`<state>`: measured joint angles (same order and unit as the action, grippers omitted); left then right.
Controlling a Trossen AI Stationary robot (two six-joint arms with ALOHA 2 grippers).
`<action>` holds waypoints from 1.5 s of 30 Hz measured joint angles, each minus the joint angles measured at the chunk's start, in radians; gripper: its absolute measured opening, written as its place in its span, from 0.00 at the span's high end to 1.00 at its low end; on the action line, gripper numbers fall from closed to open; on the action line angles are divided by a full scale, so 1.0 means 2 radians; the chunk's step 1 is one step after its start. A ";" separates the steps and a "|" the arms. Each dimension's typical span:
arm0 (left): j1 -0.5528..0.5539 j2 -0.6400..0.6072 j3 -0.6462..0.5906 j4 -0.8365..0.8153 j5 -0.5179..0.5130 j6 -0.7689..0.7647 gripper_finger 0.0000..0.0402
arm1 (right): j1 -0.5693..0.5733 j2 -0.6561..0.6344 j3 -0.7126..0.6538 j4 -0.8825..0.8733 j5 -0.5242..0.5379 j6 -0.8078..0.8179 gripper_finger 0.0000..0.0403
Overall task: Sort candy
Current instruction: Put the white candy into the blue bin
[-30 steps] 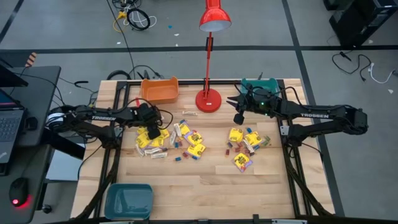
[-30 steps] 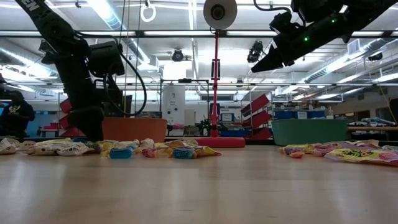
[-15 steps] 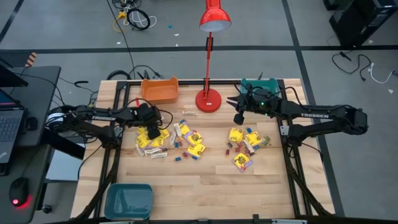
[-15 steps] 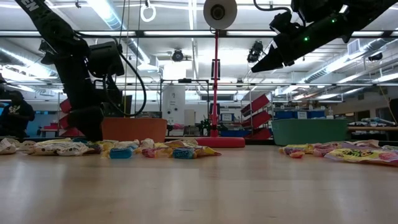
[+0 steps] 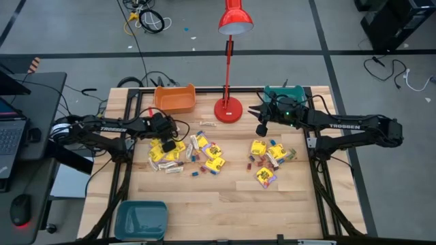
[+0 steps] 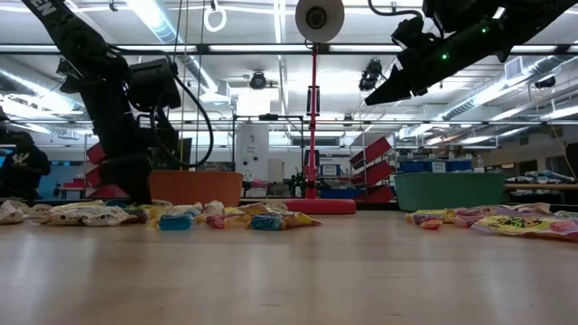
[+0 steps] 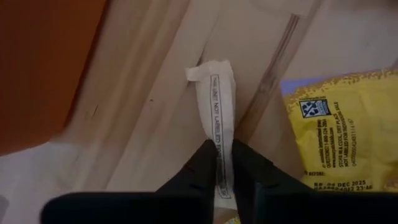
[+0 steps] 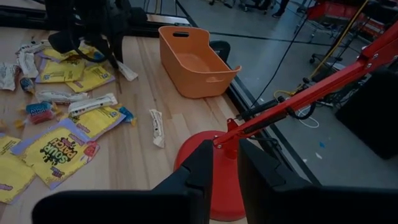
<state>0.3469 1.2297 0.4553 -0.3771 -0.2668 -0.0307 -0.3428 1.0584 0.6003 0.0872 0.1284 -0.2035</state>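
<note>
Two arms are in my view. My left gripper (image 7: 222, 163) sits low in the candy (image 5: 204, 155) pile near the orange bin (image 5: 175, 98), its fingers pinched on a pale beige bar (image 7: 219, 106) (print facing me). My right gripper (image 5: 261, 128) hangs above the table beside the red lamp (image 5: 229, 109), jaws narrowly parted, holding nothing.

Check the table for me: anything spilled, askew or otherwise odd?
Nothing damaged. One pale beige wrapped bar lies alone by the red lamp base, apart from both piles of wrapped candy. The left gripper has its jaws pinching another pale wrapper.
</note>
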 joint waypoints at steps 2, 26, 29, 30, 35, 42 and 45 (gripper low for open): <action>0.000 0.000 0.000 0.000 0.000 0.000 0.94 | 0.000 0.000 0.000 0.000 0.000 0.000 0.85; -0.034 -0.027 0.166 -0.164 0.012 0.036 0.95 | 0.000 0.000 0.000 0.000 0.000 -0.006 0.85; -0.060 -0.039 0.208 -0.192 0.050 0.025 0.95 | 0.000 0.000 0.000 0.000 0.000 -0.009 0.85; -0.070 -0.042 0.223 -0.204 0.065 0.020 0.95 | 0.000 0.000 0.000 0.000 0.000 -0.011 0.85; -0.136 -0.050 0.293 -0.255 0.128 -0.022 0.95 | 0.000 0.000 0.000 0.000 0.000 -0.017 0.85; -0.254 -0.050 0.353 -0.322 0.198 -0.145 0.95 | 0.000 0.000 0.000 0.002 0.000 -0.021 0.85; -0.314 -0.050 0.355 -0.337 0.231 -0.220 0.95 | -0.001 0.000 0.000 0.003 0.000 -0.021 0.85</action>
<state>-0.2804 1.1301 1.1652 -1.0501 0.1962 -0.4704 -0.3439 1.0584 0.6003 0.0925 0.1284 -0.2459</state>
